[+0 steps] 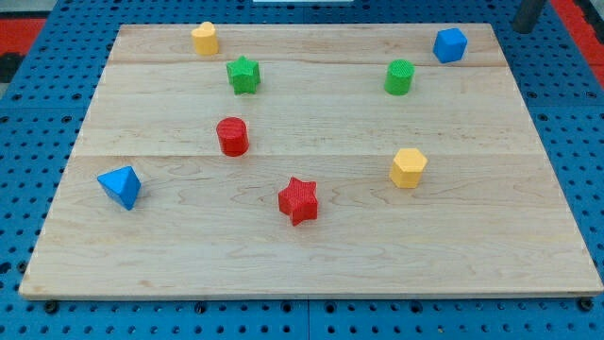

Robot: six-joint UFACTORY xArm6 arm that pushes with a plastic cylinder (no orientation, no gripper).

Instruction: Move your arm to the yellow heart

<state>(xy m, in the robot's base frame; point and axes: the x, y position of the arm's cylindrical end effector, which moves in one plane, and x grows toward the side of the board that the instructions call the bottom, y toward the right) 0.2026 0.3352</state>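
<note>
The yellow heart [205, 39] stands near the top left corner of the wooden board [311, 255]. My tip [523, 30] shows at the view's top right, just past the board's top right corner, far to the right of the yellow heart. The nearest block to the tip is a blue block [450, 44], to its left. The tip touches no block.
A green star [243, 75] sits just below and right of the heart. A green cylinder [399, 77], red cylinder [232, 136], yellow hexagon-like block [408, 167], red star [299, 200] and blue triangle [120, 186] are spread over the board.
</note>
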